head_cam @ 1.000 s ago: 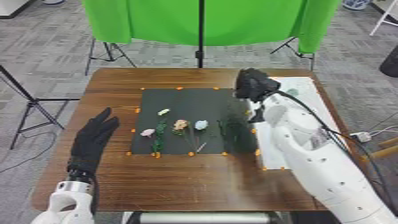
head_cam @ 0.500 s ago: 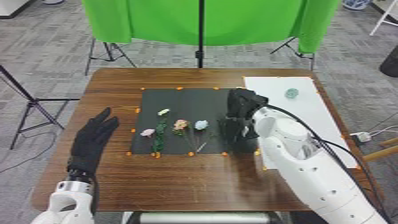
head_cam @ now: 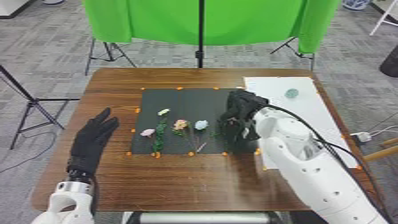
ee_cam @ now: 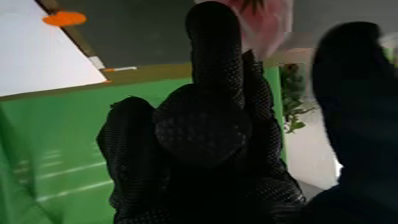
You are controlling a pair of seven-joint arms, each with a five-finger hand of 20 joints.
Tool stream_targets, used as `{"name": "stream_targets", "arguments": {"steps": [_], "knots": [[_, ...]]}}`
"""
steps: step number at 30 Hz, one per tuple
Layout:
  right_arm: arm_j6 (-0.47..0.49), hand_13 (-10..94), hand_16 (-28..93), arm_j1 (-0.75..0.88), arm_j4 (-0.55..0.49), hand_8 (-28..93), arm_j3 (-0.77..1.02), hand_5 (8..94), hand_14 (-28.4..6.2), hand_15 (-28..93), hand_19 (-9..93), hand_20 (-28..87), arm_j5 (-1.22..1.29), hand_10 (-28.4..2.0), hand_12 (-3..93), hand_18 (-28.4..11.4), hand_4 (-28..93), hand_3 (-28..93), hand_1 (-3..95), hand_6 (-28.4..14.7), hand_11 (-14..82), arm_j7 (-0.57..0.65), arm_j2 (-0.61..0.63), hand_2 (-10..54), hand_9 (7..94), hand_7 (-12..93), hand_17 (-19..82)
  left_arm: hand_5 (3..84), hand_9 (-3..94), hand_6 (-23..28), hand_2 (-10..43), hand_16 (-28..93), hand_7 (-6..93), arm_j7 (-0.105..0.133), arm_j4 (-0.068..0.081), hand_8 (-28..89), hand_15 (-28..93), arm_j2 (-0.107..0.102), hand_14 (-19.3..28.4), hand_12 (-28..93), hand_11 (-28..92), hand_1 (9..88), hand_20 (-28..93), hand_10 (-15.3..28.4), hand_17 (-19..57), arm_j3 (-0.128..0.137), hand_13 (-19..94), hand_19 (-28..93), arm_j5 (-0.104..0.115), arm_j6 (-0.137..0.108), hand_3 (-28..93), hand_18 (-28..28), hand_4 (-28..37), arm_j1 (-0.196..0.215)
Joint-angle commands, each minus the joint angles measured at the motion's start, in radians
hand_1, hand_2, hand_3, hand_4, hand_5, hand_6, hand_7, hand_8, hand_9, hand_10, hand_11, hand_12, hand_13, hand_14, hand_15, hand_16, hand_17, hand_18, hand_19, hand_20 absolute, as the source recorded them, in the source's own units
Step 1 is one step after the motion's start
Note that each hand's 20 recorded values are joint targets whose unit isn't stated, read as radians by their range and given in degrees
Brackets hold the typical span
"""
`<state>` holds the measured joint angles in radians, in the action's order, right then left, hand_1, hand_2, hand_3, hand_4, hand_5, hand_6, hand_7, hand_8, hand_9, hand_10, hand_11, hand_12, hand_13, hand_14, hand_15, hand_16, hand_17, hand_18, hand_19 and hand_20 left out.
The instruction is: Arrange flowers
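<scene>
Head view, gloved right hand point(head_cam: 244, 104), leafy stem point(head_cam: 160, 135)

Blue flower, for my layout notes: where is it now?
In the head view, the pale blue flower lies on the dark mat, just right of the peach flower and left of the right hand.

Table point(head_cam: 178, 185), brown, wood-grained; mat point(head_cam: 195, 100), dark grey, edged by orange markers point(head_cam: 179, 88); sheet point(head_cam: 311, 105) at the mat's 3 o'clock, white. Flowers by clock position on the mat: cream flower point(head_cam: 163, 111), 10; pink flower point(head_cam: 147, 132), 8; near centre, peach flower point(head_cam: 181, 123), with pale blue flower point(head_cam: 202, 124) at its 3. Cloth point(head_cam: 160, 25) at 12, bright green. Right hand point(head_cam: 242, 111), black, finely mesh-patterned; left hand point(head_cam: 91, 136), plain black.
</scene>
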<state>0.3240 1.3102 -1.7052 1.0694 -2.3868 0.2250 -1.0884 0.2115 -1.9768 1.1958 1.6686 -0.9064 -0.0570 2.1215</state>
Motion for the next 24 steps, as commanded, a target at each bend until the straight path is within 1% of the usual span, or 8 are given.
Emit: {"name": "stream_targets", "arguments": {"steps": [1,4,6,7,11,13,18,24], "knots": [[-0.037,91,35,-0.055,-0.086,-7,0.095,72.0,-1.9,58,93,53,0.057,-13.3,25.5,-10.2,-13,57,30.1,-0.8,28.7,0.056,0.021,-9.5,82.9,15,65,40.3,41.0,5.4,-1.6,2,4.0,0.027,-0.001,-5,7,0.004,14.7,12,11,22.3,19,13.5,5.6,-0.002,29,4,-0.012,-0.027,64,11.4,-22.7,0.01],[-0.114,91,35,-0.099,-0.034,-7,0.125,71.8,-2.2,59,93,53,0.035,-13.7,26.4,-10.4,-12,56,27.4,-0.9,30.1,0.076,0.007,-9.5,83.4,14,65,40.4,38.9,5.5,-1.9,2,4.0,0.036,-0.001,-5,7,0.004,14.2,12,10,22.9,22,13.2,7.3,-0.003,28,7,-0.005,-0.035,64,11.8,-22.5,0.011],[-0.188,89,35,-0.13,0.034,-7,0.142,71.4,-3.3,59,93,54,-0.001,-14.2,26.5,-11.5,-11,57,26.1,-1.0,29.5,0.1,-0.008,-9.5,81.9,14,63,40.4,37.5,5.7,-2.1,2,4.1,0.036,0.0,-5,7,0.003,14.0,12,10,23.1,24,12.8,8.3,-0.004,27,9,-0.004,-0.032,64,12.2,-22.3,0.01],[-0.205,89,35,-0.15,0.081,-7,0.15,70.6,-3.6,59,93,54,-0.026,-14.5,25.8,-11.9,-11,57,25.9,-1.1,27.8,0.116,-0.02,-9.5,80.9,14,62,40.5,37.2,5.8,-2.1,2,4.2,0.035,0.0,-5,7,0.004,13.9,12,10,23.1,25,12.8,8.5,-0.003,27,10,-0.005,-0.03,64,12.3,-22.3,0.011],[-0.064,85,34,-0.205,0.232,-6,0.218,62.0,-5.7,59,93,53,-0.168,-16.9,22.1,-13.1,-10,58,26.2,-1.6,17.0,0.16,-0.08,-9.5,71.2,10,59,40.5,36.9,5.7,-2.1,3,4.3,0.03,0.0,-5,7,0.005,14.3,13,10,23.2,24,12.6,7.8,-0.004,27,8,-0.007,-0.021,64,12.4,-22.2,0.012],[-0.045,83,34,-0.21,0.292,-6,0.239,56.8,-6.8,59,93,52,-0.264,-17.8,20.6,-13.5,-10,58,26.3,-1.7,13.2,0.143,-0.104,-9.5,66.9,8,58,40.5,37.1,5.8,-2.1,3,4.2,0.03,0.0,-5,7,0.005,14.4,13,10,23.2,23,12.5,7.4,-0.003,27,7,-0.007,-0.016,64,12.3,-22.2,0.012],[0.066,82,33,-0.207,0.394,-6,0.299,53.3,-7.1,59,93,51,-0.402,-18.9,19.9,-13.6,-10,58,26.9,-0.9,11.3,0.148,-0.167,-9.5,64.5,7,58,40.4,37.7,5.6,-2.2,3,4.3,0.024,0.002,-5,7,0.008,14.8,13,10,23.2,23,12.7,7.1,-0.002,28,6,-0.009,-0.006,64,12.2,-22.1,0.009],[0.074,82,33,-0.162,0.451,-6,0.353,52.4,-6.9,60,93,50,-0.476,-19.0,19.9,-13.4,-11,57,27.7,-0.3,11.3,0.146,-0.196,-9.5,64.4,7,58,40.4,38.2,5.5,-2.0,3,4.3,0.018,0.002,-5,7,0.007,14.8,13,10,23.2,22,12.7,6.5,-0.002,29,6,-0.008,0.001,64,12.2,-22.1,0.012]]}}
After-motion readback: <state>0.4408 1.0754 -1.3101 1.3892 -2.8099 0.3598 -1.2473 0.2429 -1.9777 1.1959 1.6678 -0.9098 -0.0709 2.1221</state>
